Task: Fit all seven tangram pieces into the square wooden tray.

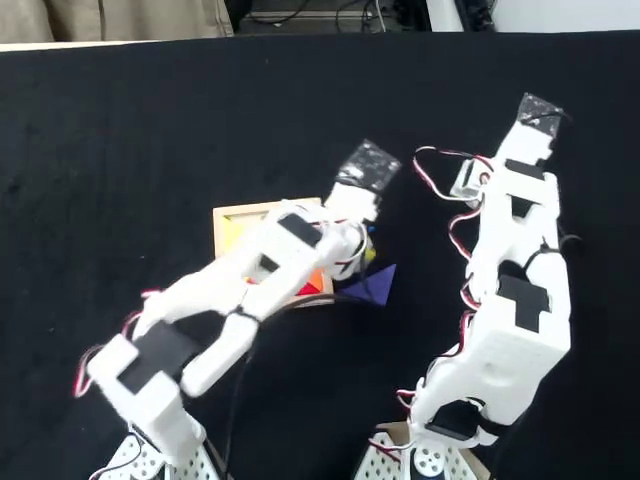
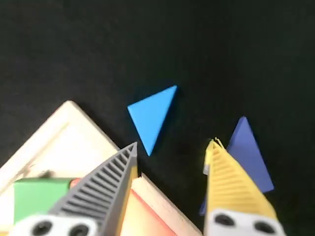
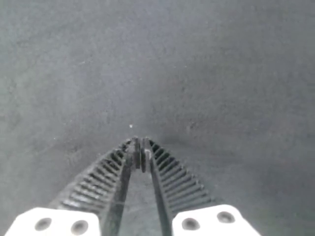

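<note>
Mid-frame, the tray (image 1: 228, 214) is holding a green piece (image 2: 32, 196) and a yellow piece (image 1: 237, 234); left gripper (image 2: 172, 145) is gaping, right gripper (image 3: 139, 143) is clenching nothing.

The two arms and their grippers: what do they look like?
The left arm and the right arm have white shells with black panels and red-and-white cables. The left gripper has one grey and one yellow ribbed, pointed finger; the right gripper has two grey ones.

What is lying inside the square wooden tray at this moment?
A yellow piece, a green piece and a red-orange piece show inside the tray. The left arm covers its middle, so any other pieces there cannot be seen.
</note>
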